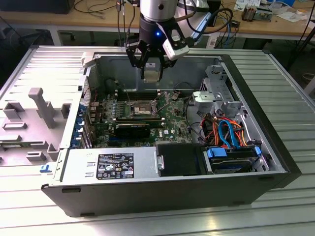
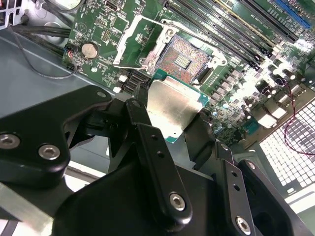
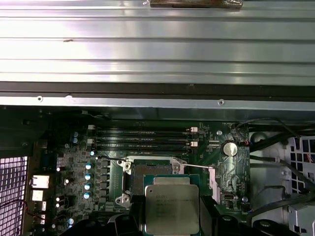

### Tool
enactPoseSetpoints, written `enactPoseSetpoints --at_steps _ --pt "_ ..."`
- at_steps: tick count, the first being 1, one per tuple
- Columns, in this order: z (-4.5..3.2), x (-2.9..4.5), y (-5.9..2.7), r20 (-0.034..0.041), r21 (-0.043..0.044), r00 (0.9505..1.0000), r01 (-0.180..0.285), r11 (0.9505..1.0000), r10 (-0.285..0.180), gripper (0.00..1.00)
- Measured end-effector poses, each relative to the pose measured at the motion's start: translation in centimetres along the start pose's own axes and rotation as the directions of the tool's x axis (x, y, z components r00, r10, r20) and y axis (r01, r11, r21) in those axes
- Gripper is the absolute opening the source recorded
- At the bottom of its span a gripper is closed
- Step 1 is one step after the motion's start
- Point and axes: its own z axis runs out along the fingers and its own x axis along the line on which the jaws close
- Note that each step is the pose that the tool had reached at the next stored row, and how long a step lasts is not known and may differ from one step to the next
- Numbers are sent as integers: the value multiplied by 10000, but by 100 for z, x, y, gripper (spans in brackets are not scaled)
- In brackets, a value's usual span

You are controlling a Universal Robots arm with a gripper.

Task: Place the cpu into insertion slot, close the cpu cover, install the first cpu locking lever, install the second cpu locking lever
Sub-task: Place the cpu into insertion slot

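My gripper hangs over the open computer case, shut on the cpu, a flat silver-grey square held by its edges. In the second wrist view the cpu sits between black fingers, clear of the board. Just beyond it lies the insertion slot, its dark pin field bare. The cpu cover stands swung open beside the slot. In the first wrist view the cpu hides part of the insertion slot. In the exterior view the slot lies below the gripper.
Long black memory slots run beside the socket. A black card, a power supply, and a drive bay with orange and blue cables fill the case. A grey plastic shroud lies at the exterior view's left.
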Motion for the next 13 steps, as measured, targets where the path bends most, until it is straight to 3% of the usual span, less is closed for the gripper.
enactPoseSetpoints --at_steps 13 --pt "26 0 -2 1 -1 10000 0 10000 0 54"
